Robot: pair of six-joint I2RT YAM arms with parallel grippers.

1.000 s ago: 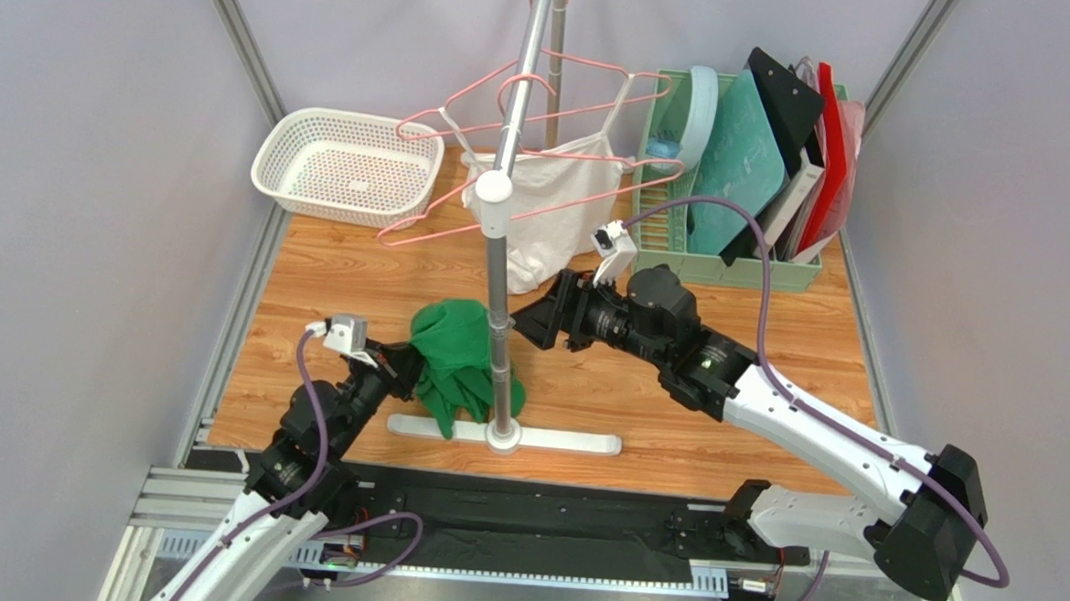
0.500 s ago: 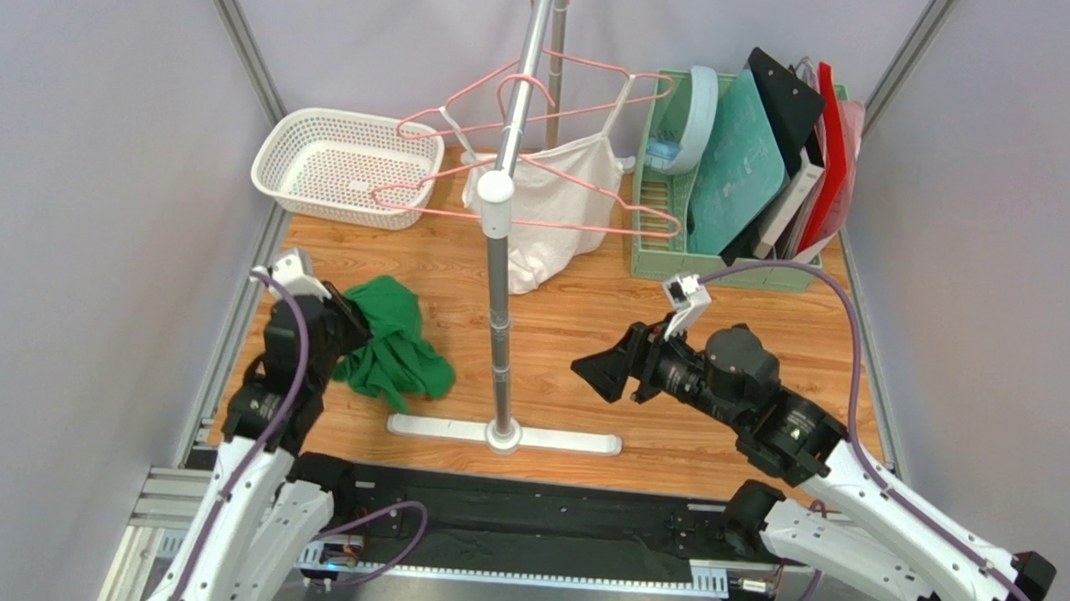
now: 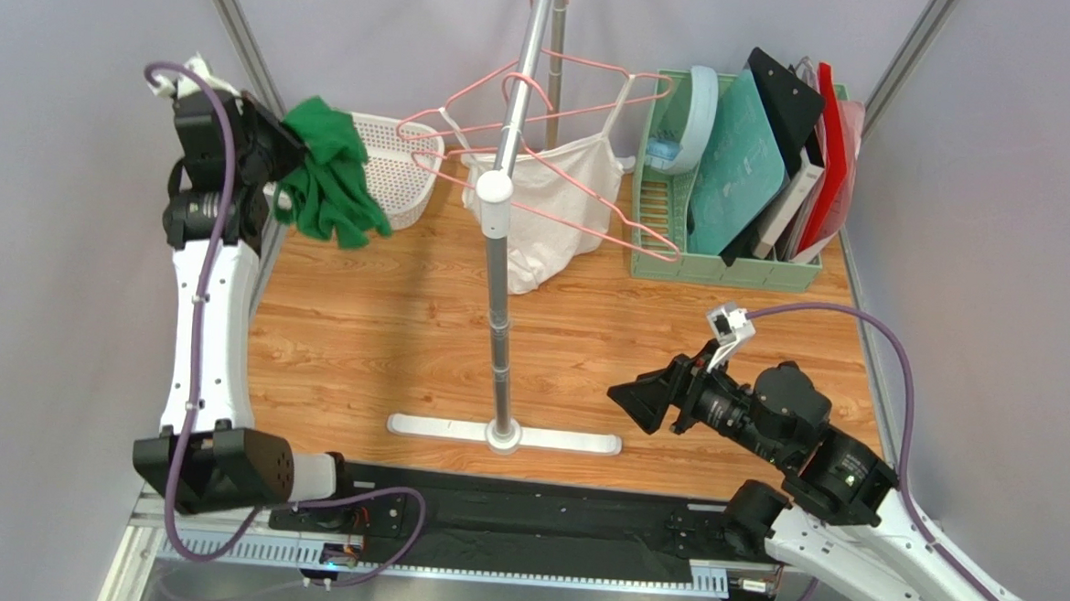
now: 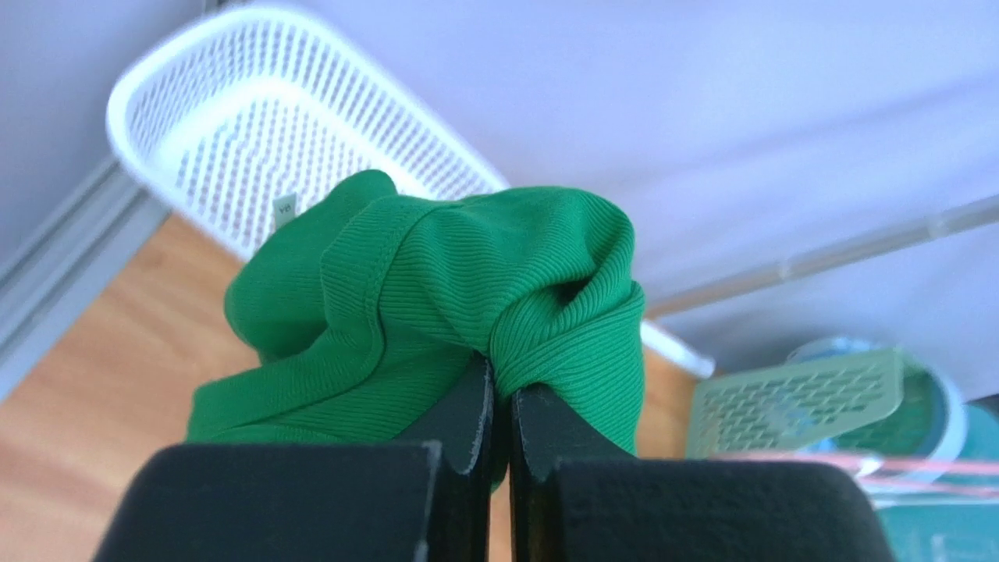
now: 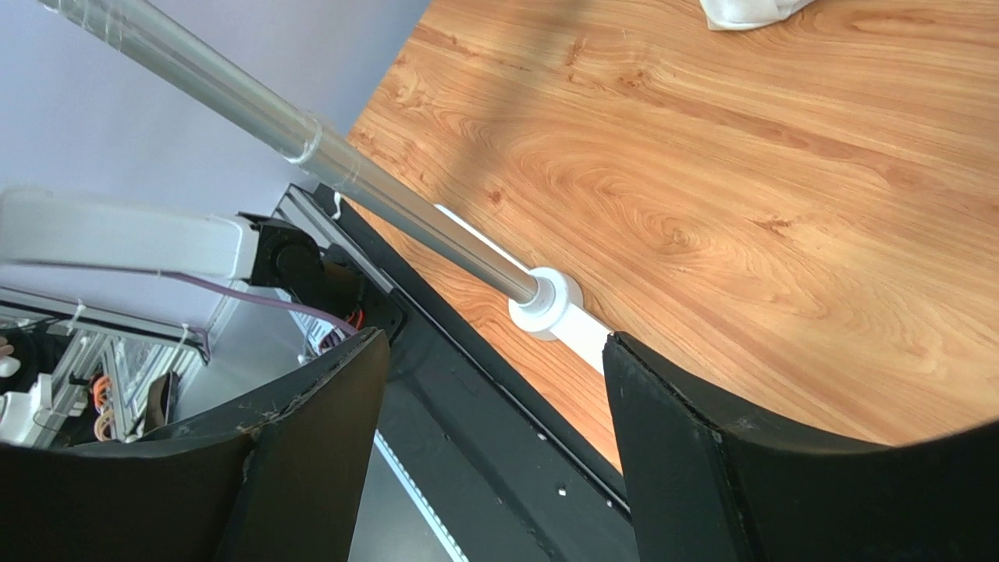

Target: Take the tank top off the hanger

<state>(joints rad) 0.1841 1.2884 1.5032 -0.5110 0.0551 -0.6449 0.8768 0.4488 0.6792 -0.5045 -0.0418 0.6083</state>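
My left gripper (image 3: 281, 164) is shut on a bunched green tank top (image 3: 330, 180), held high at the far left, just over the left end of the white basket (image 3: 407, 170). In the left wrist view the jaws (image 4: 507, 404) pinch a fold of the green ribbed cloth (image 4: 469, 269), with the basket (image 4: 235, 117) behind it. A white tank top (image 3: 552, 212) hangs on a pink hanger (image 3: 641, 231) on the rack. My right gripper (image 3: 635, 393) is open and empty, well above the table at the near right (image 5: 493, 351).
The rack's silver pole (image 3: 502, 244) rises from a white base (image 3: 506, 437) at mid table; it also shows in the right wrist view (image 5: 352, 176). One empty pink hanger hangs on the bar. A green holder with folders and boards (image 3: 741, 160) stands at the back right.
My left arm has lifted the green tank top from the table up and back to the basket. My right arm has drawn back toward the near right, jaws still open.
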